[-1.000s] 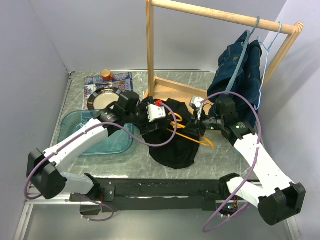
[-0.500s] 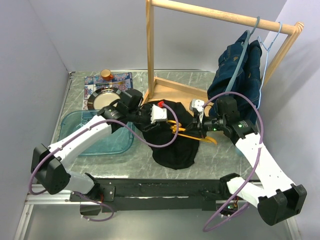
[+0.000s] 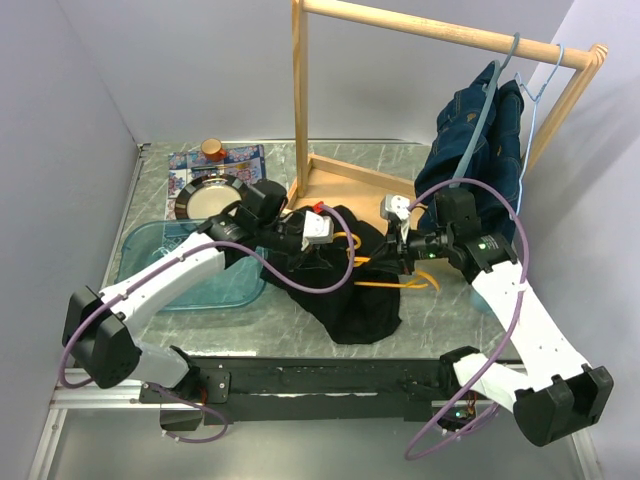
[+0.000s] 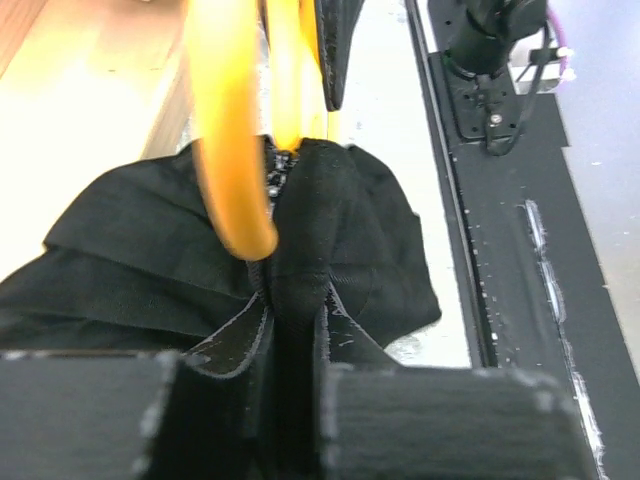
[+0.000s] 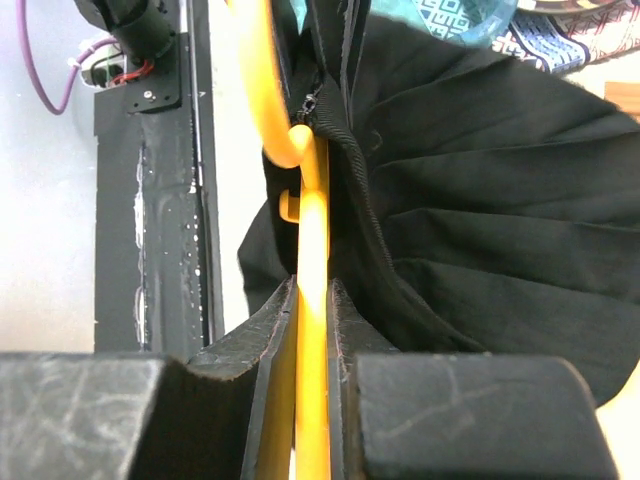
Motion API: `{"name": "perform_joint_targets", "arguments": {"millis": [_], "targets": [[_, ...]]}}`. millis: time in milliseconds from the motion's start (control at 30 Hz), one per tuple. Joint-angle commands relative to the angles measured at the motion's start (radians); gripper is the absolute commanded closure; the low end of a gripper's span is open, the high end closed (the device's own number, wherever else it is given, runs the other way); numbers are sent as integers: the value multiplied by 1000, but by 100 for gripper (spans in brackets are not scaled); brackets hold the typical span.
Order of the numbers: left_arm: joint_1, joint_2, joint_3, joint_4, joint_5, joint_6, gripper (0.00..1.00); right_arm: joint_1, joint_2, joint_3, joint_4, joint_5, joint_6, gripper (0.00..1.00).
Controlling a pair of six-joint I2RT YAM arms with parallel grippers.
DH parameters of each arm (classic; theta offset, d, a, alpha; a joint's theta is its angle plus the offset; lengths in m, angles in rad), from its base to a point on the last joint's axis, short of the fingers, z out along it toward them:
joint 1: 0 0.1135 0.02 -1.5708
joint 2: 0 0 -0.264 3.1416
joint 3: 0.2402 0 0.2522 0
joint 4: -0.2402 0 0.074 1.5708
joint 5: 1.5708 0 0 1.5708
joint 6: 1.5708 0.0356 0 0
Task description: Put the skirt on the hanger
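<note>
Big wooden rack (image 3: pixel 299 100) at the back, denim garment (image 3: pixel 470 160) hanging off its right end. Black skirt (image 3: pixel 365 305) is bunched mid-table just in front of the rack's base, left gripper (image 4: pixel 295 320) pinching its waistband. Teal tub (image 3: pixel 145 245) sits left of it. Right gripper (image 5: pixel 312 300) is clamped on the orange hanger (image 5: pixel 313 240), tucked against the skirt. Plate (image 3: pixel 205 198) back left.

Skirt (image 3: pixel 352 300): black, loosely folded, with a ribbed waistband. Hangs bunched from its raised upper edge and spills in a dark heap onto the middle of the table (image 3: pixel 290 325), reaching toward the near edge. Hanger (image 3: pixel 395 284): glossy orange plastic, thin rounded bars. Lies roughly level across the fabric, partly buried in its folds, with one bar sticking out bare on the right. Touches the waistband at a curved end.
</note>
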Motion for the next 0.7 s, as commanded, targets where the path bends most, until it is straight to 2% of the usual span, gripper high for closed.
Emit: {"name": "perform_joint_targets", "arguments": {"millis": [0, 167, 200, 233, 300, 333, 433, 500, 567, 667], "targets": [[-11, -22, -19, 22, 13, -57, 99, 11, -1, 97, 18, -108, -4, 100], [-11, -110, -102, 94, -28, -204, 99, 11, 16, 114, -18, -137, 4, 100], [-11, -127, -110, 102, -43, -238, 99, 11, 16, 123, -24, -132, 17, 94], [-11, -161, -117, 102, -80, -267, 99, 11, 18, 133, -42, -111, 27, 72], [-11, -202, -148, 110, -111, -355, 99, 9, 15, 189, -103, -85, 4, 53], [-11, -251, -162, 116, -122, -413, 99, 8, 10, 214, -173, -60, -11, 37], [-9, -342, -229, 131, -163, -534, 99, -11, -21, 298, -278, -37, -35, 24], [-11, -394, -266, 107, -202, -577, 99, -37, -79, 317, -274, 6, 20, 17], [-11, -436, -315, 107, -240, -655, 99, -66, -154, 308, -242, 64, 60, 4], [-11, -537, -372, 131, -306, -772, 99, -74, -245, 214, -238, 72, 51, 0]]}}
